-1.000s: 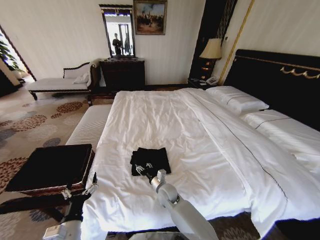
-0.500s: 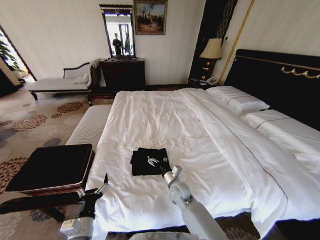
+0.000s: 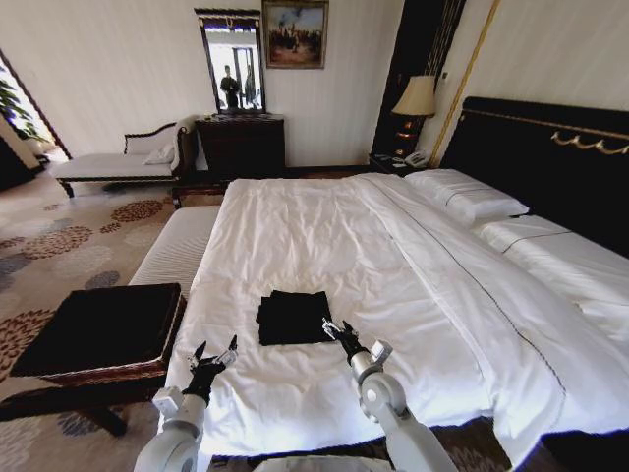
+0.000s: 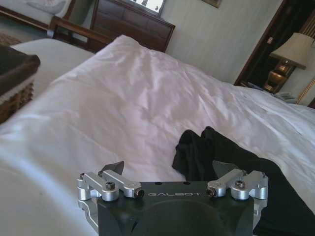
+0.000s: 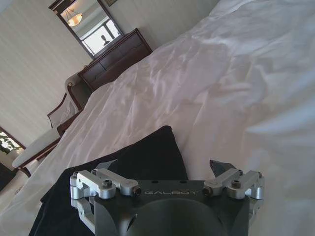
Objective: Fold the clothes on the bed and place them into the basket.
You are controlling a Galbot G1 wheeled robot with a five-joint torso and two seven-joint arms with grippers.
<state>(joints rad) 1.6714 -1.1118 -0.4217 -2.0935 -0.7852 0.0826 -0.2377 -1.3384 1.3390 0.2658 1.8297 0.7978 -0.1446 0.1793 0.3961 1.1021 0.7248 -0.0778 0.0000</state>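
Note:
The clothes (image 3: 292, 317), a black T-shirt folded into a small square, lie on the white bed (image 3: 324, 226) near its front edge. My right gripper (image 3: 337, 332) hovers open at the fold's front right corner, with nothing between its fingers. My left gripper (image 3: 214, 356) is open over the sheet, a little in front and to the left of the fold. The basket (image 3: 98, 326), brown wicker with a black top, stands on a dark wooden bench left of the bed. In the left wrist view the left gripper (image 4: 167, 168) faces the clothes (image 4: 197, 152). The right gripper (image 5: 162, 167) sits over the clothes (image 5: 142, 157).
A long white bench (image 3: 177, 246) runs along the bed's left side behind the basket. Pillows (image 3: 467, 197) and a tall black headboard (image 3: 550, 147) close off the right. A dark dresser (image 3: 241, 143), a white chaise (image 3: 108, 162) and a lamp (image 3: 417, 98) stand along the far wall.
My right gripper has slid rightward off the top of the folded clothes to their corner. My left gripper has come down from beside the bed and moved right, over the sheet.

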